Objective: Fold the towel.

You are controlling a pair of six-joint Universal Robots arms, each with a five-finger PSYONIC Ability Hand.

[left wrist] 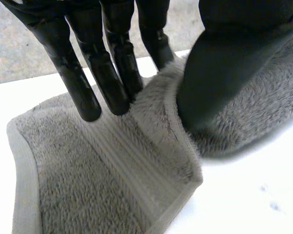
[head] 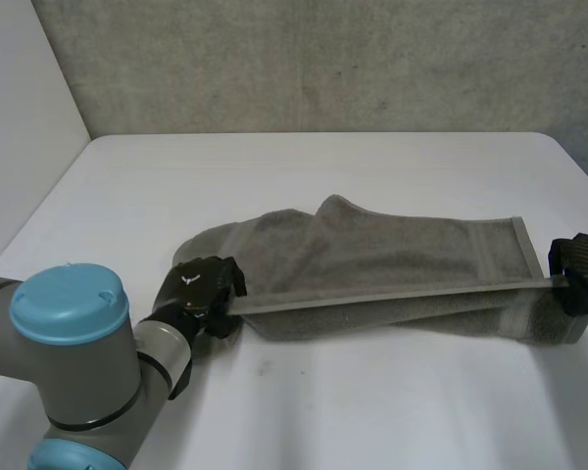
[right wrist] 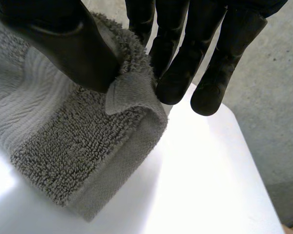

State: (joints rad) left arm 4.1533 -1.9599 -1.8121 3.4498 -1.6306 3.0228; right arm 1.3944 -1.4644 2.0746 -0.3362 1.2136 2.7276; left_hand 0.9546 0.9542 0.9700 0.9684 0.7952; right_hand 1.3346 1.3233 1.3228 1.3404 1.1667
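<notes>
While the towel (head: 392, 259) lies lengthways across the table (head: 372, 411), its near long edge is lifted and drawn into a straight line between the two hands. The left hand (head: 201, 289) holds one end of that edge, its fingers (left wrist: 88, 87) pinching the cloth against the thumb (left wrist: 224, 73). The right hand (head: 580, 269) holds the other end, its fingers (right wrist: 178, 73) and thumb nipping the corner hem the same way. The step in hand looks to be carrying this edge over to the far side. To do it well, both hands should travel together at one height, with the edge taut so nothing sags in the middle, and lay it level with the far edge before either pinch loosens. The rumpled end by the left hand needs watching, since it may bunch underneath.
</notes>
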